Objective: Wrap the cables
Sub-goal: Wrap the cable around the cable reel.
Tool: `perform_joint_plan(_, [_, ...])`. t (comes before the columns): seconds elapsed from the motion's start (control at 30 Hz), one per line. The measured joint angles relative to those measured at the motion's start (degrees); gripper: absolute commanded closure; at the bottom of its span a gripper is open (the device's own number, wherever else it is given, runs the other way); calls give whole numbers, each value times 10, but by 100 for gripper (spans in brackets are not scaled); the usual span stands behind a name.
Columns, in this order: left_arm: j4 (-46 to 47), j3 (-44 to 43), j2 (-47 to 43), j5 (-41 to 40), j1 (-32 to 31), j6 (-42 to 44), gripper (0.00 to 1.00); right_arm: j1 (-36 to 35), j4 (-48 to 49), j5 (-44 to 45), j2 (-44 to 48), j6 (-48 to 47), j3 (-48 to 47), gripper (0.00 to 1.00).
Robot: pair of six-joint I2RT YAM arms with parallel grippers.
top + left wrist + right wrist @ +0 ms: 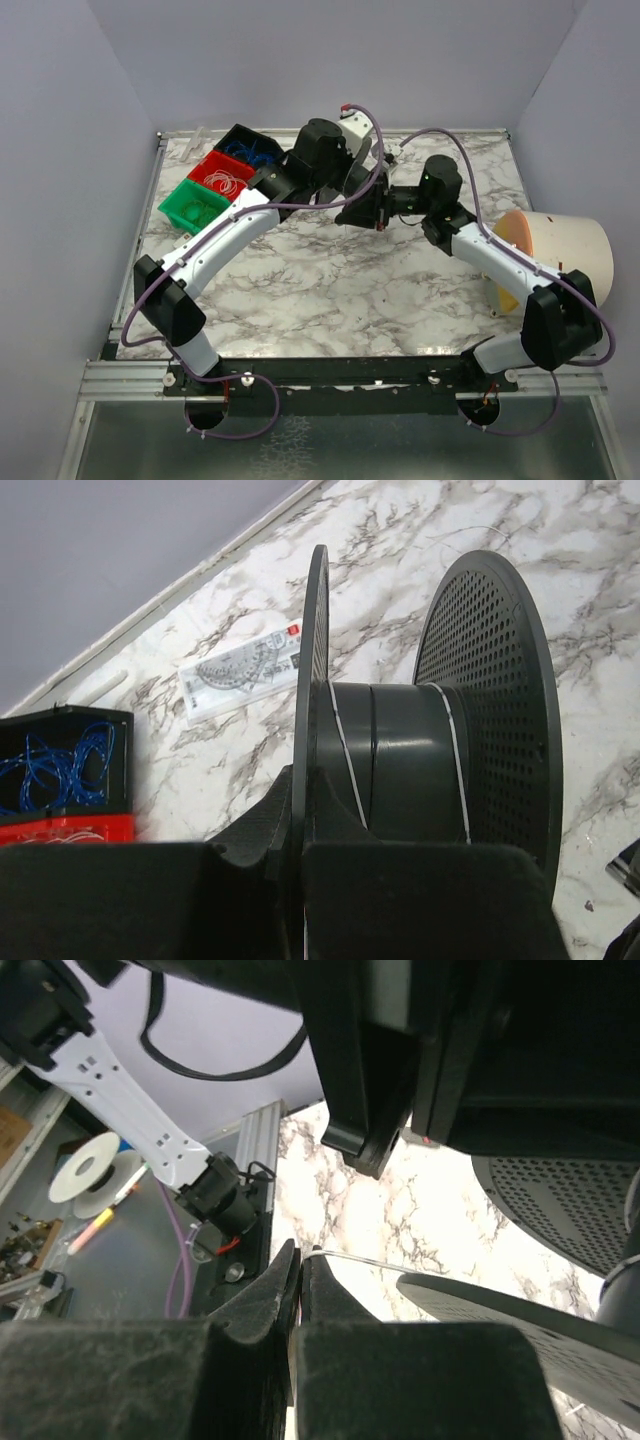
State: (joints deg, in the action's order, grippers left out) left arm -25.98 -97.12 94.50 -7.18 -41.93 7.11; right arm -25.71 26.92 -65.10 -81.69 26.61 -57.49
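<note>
The black two-flanged spool [400, 760] stands on edge, with perforated flanges. A thin white cable [345, 755] lies in two turns across its hub. My left gripper [300, 810] is shut on the spool's thin left flange [315, 660]. My right gripper [301, 1260] is shut on the white cable [355, 1262], which runs from its tips toward the spool's flange [520, 1320]. In the top view both grippers, the left [345, 190] and the right [378, 213], meet at the table's far middle, and the spool is mostly hidden between them.
Black [245, 145], red [220, 175] and green [195, 205] bins stand at the far left. A bagged protractor [240, 670] lies near the back edge. A cream bucket [560, 255] lies on its side at the right. Grey walls close three sides.
</note>
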Motion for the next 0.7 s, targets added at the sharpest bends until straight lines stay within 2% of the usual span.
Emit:
perform_joint_plan(0.17, [-2, 0, 3, -44, 5, -36, 100, -37, -74, 71, 0, -100, 1, 99])
perform_joint_plan(0.37, [-5, -25, 12, -54, 30, -89, 100, -58, -95, 202, 20, -193, 44, 99])
perform_joint_plan(0.53, [-1, -29, 12, -21, 45, -124, 100, -68, -88, 298, 20, -255, 76, 99])
perform_joint_plan(0.7, [14, -29, 12, 60, 77, -174, 100, -77, -76, 392, 20, -295, 87, 99])
